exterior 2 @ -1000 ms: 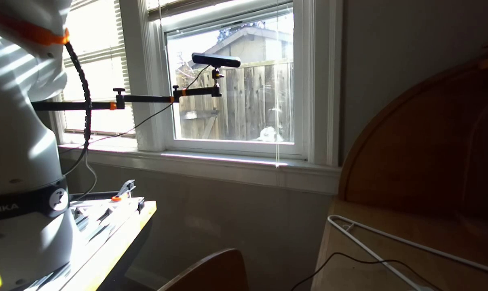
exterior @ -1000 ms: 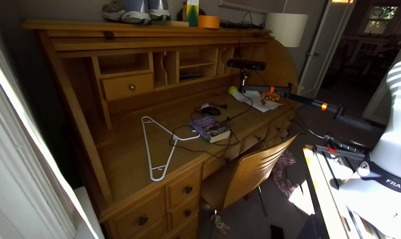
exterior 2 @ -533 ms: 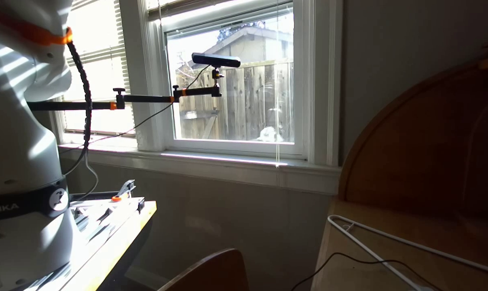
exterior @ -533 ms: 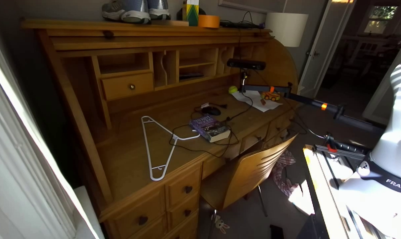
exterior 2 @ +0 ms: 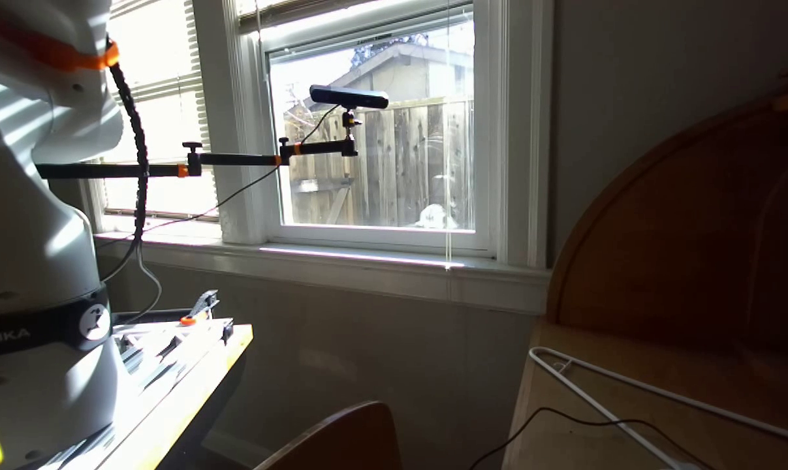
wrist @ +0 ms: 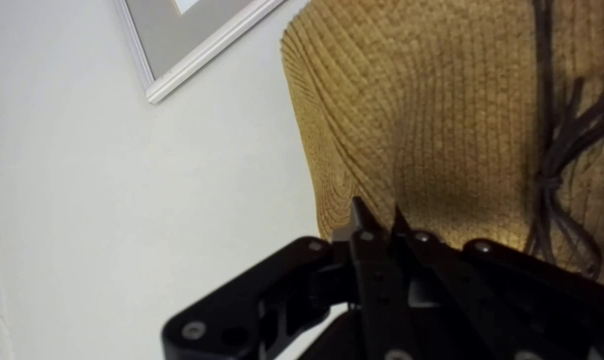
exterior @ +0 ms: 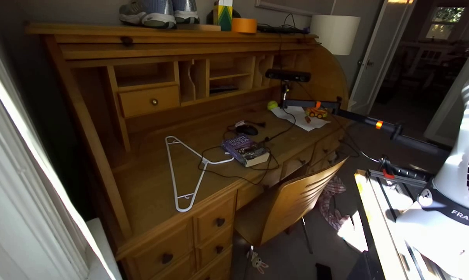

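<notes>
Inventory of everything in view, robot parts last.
cloth: 1, tan, wrist view
cord bundle: 1, dark, across cloth
picture frame: 1, silvery, on wall
desk: 1, brown, both exterior views
hanger: 1, white, on desk
book: 1, purple, on desk
mouse: 1, black, on desk
ball: 1, yellow-green, on desk
paper: count unclear, white, on desk
toy vehicle: 1, orange-yellow, at paper edge
shoes: 3 visible, grey-blue, atop desk
box: 1, yellow-green, atop desk
lampshade: 1, white, by desk
chair: 1, brown, by desk
camera: 1 per exterior view, black, mounted
arm: 1, white, on table
gripper: 1, black, apparently pinching cloth
</notes>
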Robot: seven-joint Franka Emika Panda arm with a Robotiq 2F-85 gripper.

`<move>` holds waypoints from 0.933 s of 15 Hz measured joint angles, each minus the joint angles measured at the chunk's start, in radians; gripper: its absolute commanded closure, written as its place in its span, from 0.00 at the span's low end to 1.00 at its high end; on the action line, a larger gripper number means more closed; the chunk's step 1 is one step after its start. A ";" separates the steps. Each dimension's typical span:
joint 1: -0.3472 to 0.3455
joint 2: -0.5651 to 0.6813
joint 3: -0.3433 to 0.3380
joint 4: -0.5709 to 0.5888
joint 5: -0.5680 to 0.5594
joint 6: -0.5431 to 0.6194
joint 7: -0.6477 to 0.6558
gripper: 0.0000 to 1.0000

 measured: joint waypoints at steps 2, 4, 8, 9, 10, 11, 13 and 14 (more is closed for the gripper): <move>-0.028 0.002 0.031 0.012 0.043 0.028 -0.050 0.98; -0.066 0.012 0.076 0.041 0.093 0.039 -0.111 0.98; -0.119 0.031 0.112 0.081 0.182 0.040 -0.202 0.98; -0.124 0.032 0.113 0.083 0.193 0.043 -0.213 0.98; -0.126 0.032 0.111 0.082 0.197 0.048 -0.217 0.98; -0.128 0.032 0.111 0.082 0.201 0.054 -0.221 0.98; -0.129 0.032 0.111 0.082 0.207 0.063 -0.234 0.98; -0.129 0.032 0.110 0.082 0.208 0.064 -0.240 0.98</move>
